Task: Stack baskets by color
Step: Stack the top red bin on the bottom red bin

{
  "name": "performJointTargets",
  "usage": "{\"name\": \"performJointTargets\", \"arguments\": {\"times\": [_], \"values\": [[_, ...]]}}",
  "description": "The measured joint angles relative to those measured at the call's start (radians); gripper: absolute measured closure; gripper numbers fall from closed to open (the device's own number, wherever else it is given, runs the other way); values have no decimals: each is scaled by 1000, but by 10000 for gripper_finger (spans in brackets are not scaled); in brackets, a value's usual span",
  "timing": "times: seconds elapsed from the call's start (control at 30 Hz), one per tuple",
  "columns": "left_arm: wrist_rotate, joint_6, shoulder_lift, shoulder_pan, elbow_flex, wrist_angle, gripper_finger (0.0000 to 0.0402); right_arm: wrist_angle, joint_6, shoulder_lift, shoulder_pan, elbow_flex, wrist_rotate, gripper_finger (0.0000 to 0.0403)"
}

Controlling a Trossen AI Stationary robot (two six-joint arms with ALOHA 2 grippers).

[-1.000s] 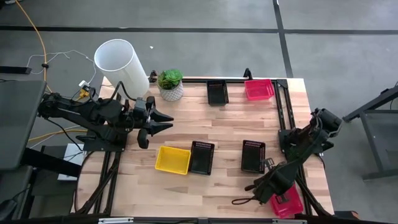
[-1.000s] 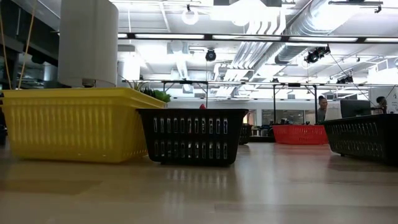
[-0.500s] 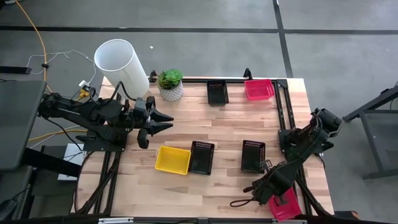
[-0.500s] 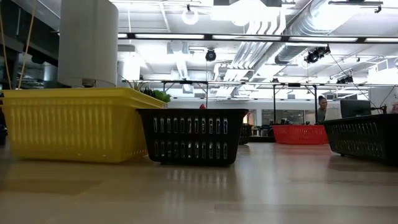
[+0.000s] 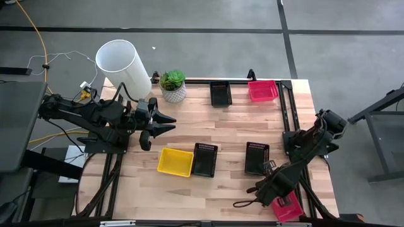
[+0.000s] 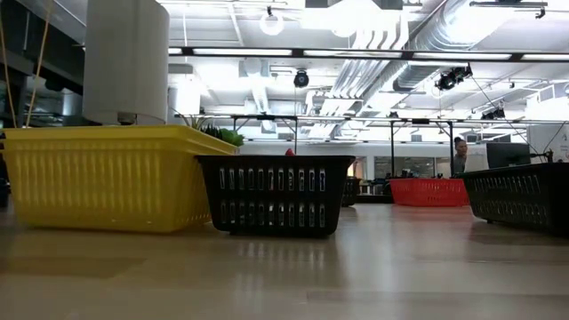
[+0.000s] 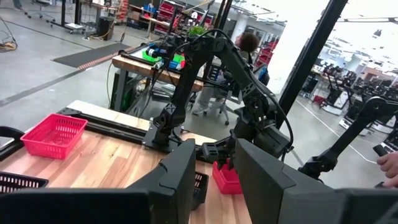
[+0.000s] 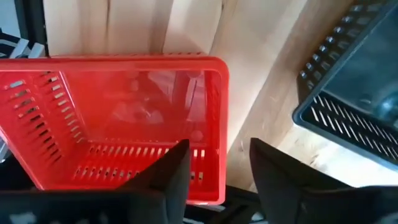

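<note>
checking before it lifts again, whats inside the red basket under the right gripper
Nothing shows inside the red basket: its floor and mesh walls are bare. The right gripper hangs over its near wall with fingers apart, covering that wall's lower edge.

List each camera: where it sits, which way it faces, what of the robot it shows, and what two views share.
High view: above the table, looking straight down; both arms show, left gripper and right gripper.
Low view: at table-top height, looking level across; no arm shows, only yellow basket and black basket up close.
Left wrist view: looks across the table past its own fingers at the right arm.
Right wrist view: looks down past its own fingers at the red basket.
Shared: both wrist views show that red basket by the right gripper.
</note>
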Motion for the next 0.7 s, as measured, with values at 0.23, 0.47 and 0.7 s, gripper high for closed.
{"name": "performJointTargets", "arguments": {"times": [0.23,0.47,0.7], "values": [[0,1,0,0,0,0,298,-42,9,-90,-16,0,-23,238],[0,1,0,0,0,1,298,78,184,-261,-67,0,16,237],[0,1,0,0,0,1,298,115,372,-415,-141,-12,282,237]]}}
